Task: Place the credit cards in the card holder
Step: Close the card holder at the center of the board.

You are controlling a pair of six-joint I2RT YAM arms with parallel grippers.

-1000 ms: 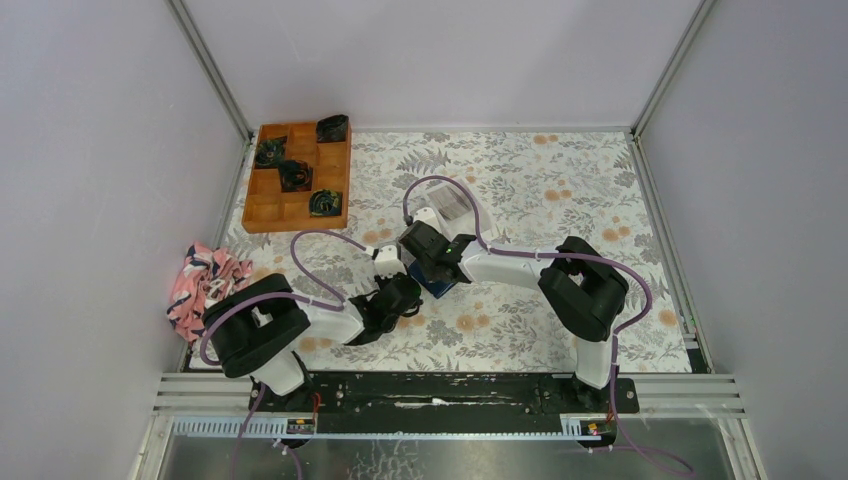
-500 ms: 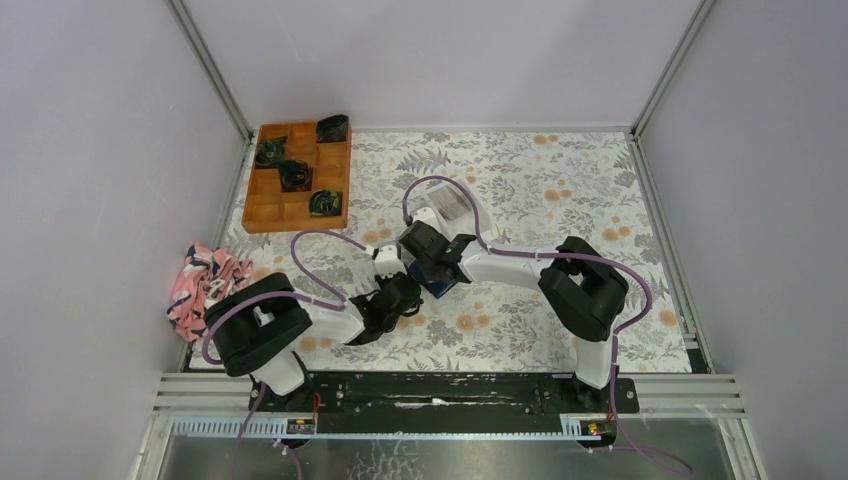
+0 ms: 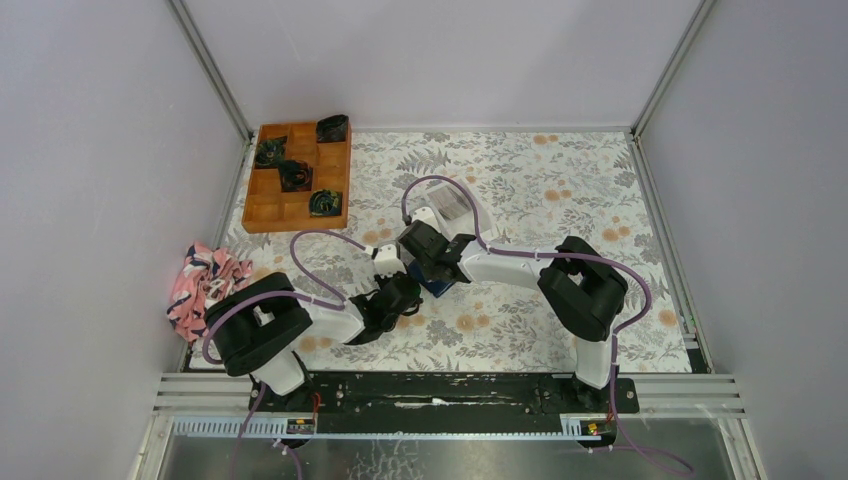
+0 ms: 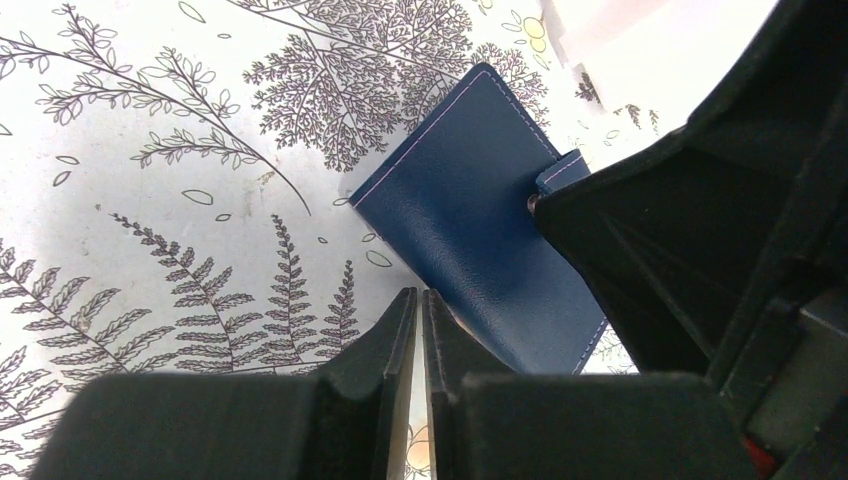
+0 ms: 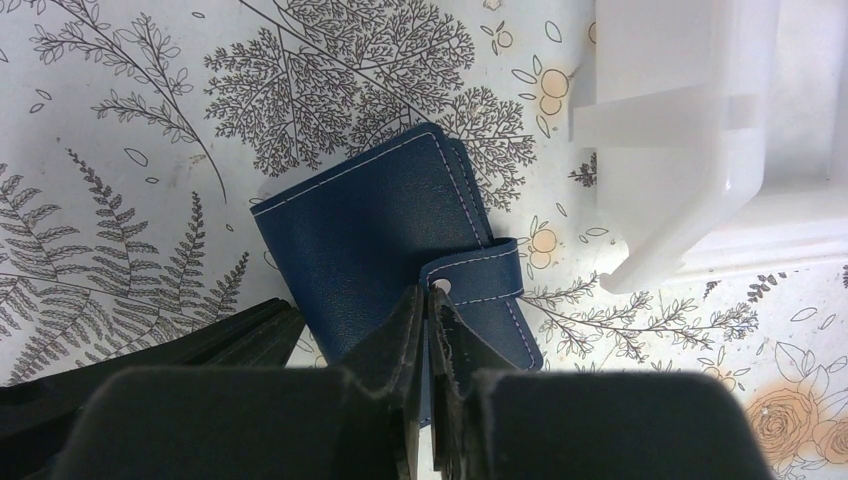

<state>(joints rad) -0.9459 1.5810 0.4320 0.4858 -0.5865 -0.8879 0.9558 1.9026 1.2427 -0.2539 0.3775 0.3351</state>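
Card holder, one only, lies flat in the middle of the table, largely hidden under the arms. One white box stands just behind it; cards cannot be counted there. Left wrist view: left tool closed to a slit at the holder's near edge, nothing visible between its fingers, judged to be steadying it. Right wrist view: holder folded, one strap fastened; right tool nearly shut at the snap end, presumably to undo it; grip unconfirmed. No cards seen.
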